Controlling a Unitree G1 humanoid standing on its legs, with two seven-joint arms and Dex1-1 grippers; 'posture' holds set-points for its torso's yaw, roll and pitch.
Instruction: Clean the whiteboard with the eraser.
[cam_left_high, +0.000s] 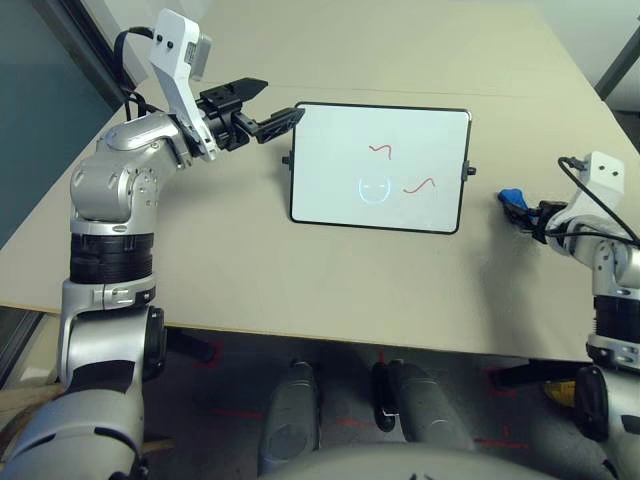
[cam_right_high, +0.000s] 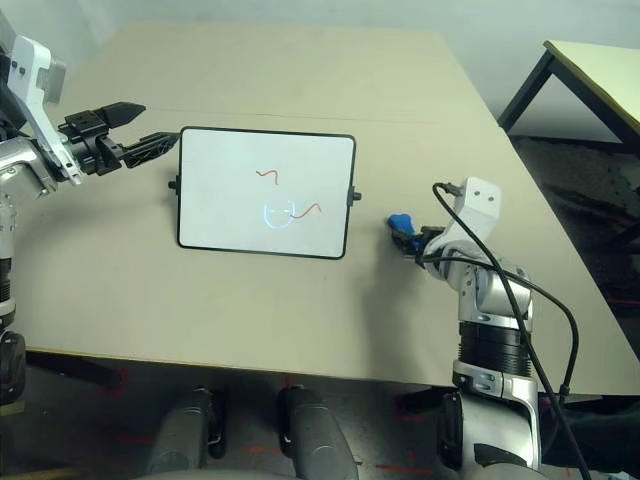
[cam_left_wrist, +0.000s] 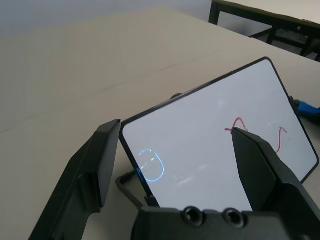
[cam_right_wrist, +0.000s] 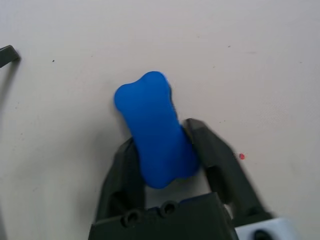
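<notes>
Beige table carries the whiteboard at centre, red and blue marks unwiped. Right claw is clamped on the eraser, just right of the board. Left claw stands apart at the board's corner. Confirm firm grip before lifting.

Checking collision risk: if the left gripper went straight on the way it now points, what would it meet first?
Probably the whiteboard: the open left gripper points at its far-left corner, though its height above the board is unclear.

Beige table: whiteboard flat at centre; blue eraser right of it.
</notes>
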